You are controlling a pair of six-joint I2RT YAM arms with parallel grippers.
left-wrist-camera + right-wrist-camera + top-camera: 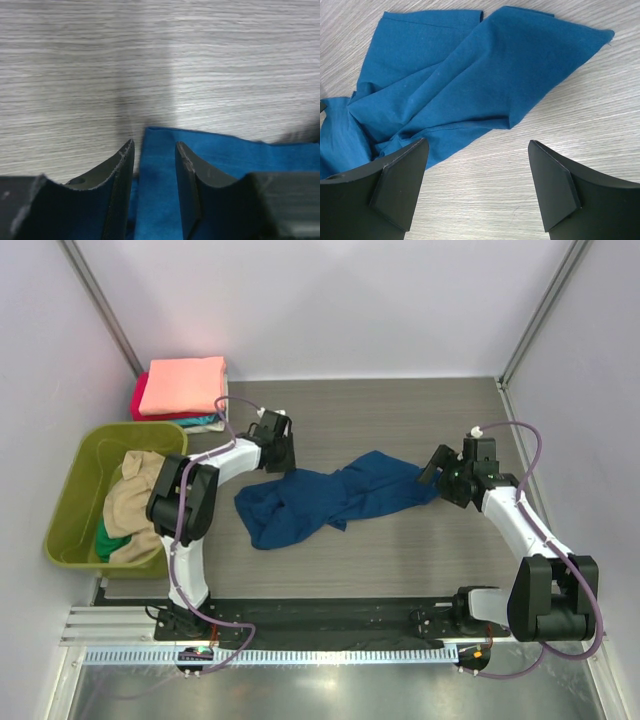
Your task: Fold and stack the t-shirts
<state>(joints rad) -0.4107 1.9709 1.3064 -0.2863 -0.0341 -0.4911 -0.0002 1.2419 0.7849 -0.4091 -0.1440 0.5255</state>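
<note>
blue shirt (330,502) mid-table, an arm at each end
long axis runs left-right; left gripper (154,145) narrow, straddling the far-left edge; right gripper (477,142) wide, just beside the right end

Robotics laboratory test cell, seen from above. A wood-grain tabletop (400,560) is enclosed at 9, 12 and 3 o'clock by plain white wall panels (330,300) set between aluminium frame posts (100,305). At 6 o'clock an aluminium mounting rail (110,625) and a slotted cable duct (330,656) run along the near edge, above a bare sheet-metal strip (330,695). Two black-and-white robot arms, the left arm (190,505) and the right arm (520,520), are bolted there, each trailing exposed purple cables (540,455). A blue t-shirt (330,495) at centre, folded t-shirts (183,385) at 11 o'clock and an olive-green plastic tub (75,500) at 9 o'clock lie inside this enclosure.
</note>
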